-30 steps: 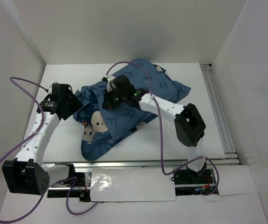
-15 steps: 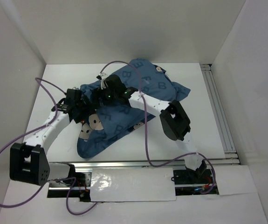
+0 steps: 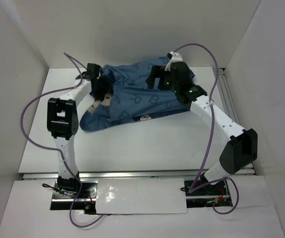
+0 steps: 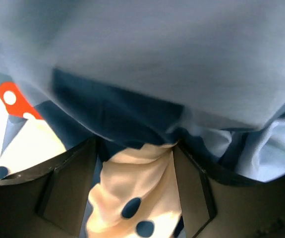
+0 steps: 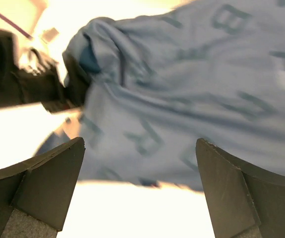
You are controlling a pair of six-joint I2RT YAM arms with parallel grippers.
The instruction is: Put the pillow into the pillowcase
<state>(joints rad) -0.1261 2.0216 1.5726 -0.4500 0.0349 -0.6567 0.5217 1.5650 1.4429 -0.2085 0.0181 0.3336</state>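
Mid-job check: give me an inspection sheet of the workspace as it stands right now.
Surface: white table, cloth on its far half.
Job's things: pillowcase bunched across the far side; pillow not visible, and I cannot tell whether it is inside.
Clutter: nothing seen.
Grippers: left gripper has pillowcase fabric bunched between its fingers; right gripper open, at the pillowcase's right end.
Cables: purple cables loop off both arms.
Surroundings: white walls on three sides; metal rail along the right edge.

- pillowcase (image 3: 132, 94): soft, matt blue woven cloth, creased, with flat printed motifs
- fingers (image 5: 38, 188): matt black plastic, smooth-faced
- tabletop (image 3: 147, 144): smooth white surface, low sheen
- arm link (image 3: 220, 120): smooth white plastic
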